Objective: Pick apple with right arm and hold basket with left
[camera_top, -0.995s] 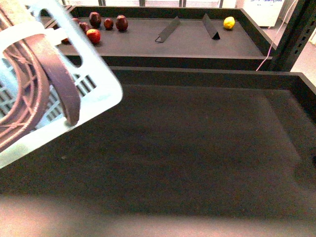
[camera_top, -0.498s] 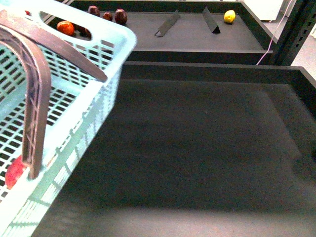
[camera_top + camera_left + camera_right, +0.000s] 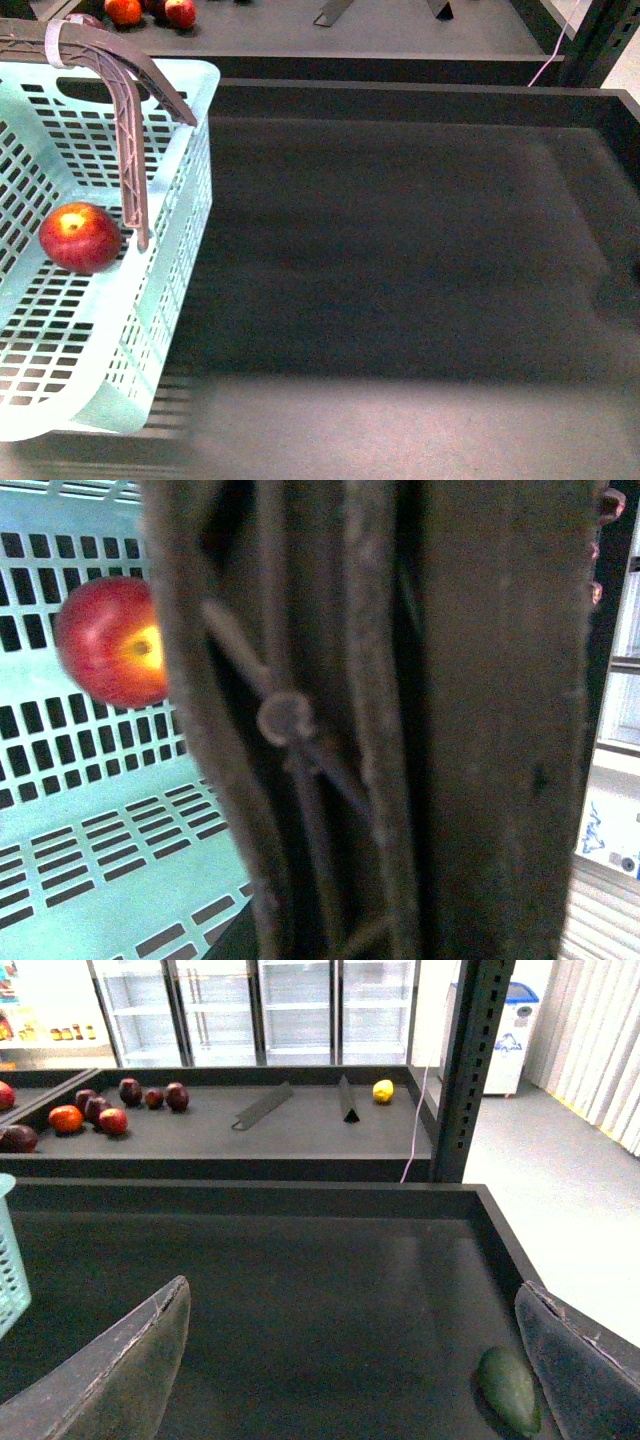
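Observation:
The mint-blue basket (image 3: 190,180) sits at the left in the front view, its brownish-mauve handles (image 3: 128,130) raised. The red apple (image 3: 80,237) with a yellow patch lies on its slotted floor. In the left wrist view the apple (image 3: 112,642) shows beside the basket floor (image 3: 90,810), and the ribbed handle (image 3: 400,720) fills the frame, gripped by my left gripper, whose fingers are hidden. My right gripper (image 3: 355,1360) is open and empty above the dark tray; neither arm shows in the front view.
A green avocado-like fruit (image 3: 508,1390) lies on the near black tray (image 3: 300,1260) by one right fingertip. The far shelf holds several red fruits (image 3: 100,1110), two black dividers (image 3: 262,1106) and a yellow lemon (image 3: 383,1091). A black upright post (image 3: 470,1060) stands at the right.
The front view has tilted downward. The basket has swung from tilted up close to level at the left, and the apple now shows lying inside it.

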{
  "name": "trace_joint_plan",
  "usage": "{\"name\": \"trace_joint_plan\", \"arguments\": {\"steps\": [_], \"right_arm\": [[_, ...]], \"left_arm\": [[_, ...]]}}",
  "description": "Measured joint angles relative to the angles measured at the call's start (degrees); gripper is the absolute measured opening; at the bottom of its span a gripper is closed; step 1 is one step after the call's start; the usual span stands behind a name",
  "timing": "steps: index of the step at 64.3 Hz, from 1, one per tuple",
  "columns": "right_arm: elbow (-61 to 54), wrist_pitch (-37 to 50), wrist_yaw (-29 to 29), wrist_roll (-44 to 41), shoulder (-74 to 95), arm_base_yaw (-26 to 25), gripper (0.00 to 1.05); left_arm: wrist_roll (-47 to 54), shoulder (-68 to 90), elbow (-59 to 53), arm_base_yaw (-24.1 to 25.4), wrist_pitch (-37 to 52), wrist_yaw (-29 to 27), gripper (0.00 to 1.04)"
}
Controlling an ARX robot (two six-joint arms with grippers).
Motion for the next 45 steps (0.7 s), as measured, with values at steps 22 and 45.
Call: {"name": "trace_joint_plan", "arguments": {"steps": [22, 45], "right_arm": [[0.0, 0.0, 0.0, 0.0, 0.0, 0.0, 0.96], [0.0, 0.0, 0.0, 0.0, 0.0, 0.0, 0.96]], "left_arm": [[-2.0, 4.8, 0.3, 1.7, 0.9, -1.7, 0.14], [-2.1, 5.5, -2.0, 2.6, 3.5, 0.7, 0.14]]}}
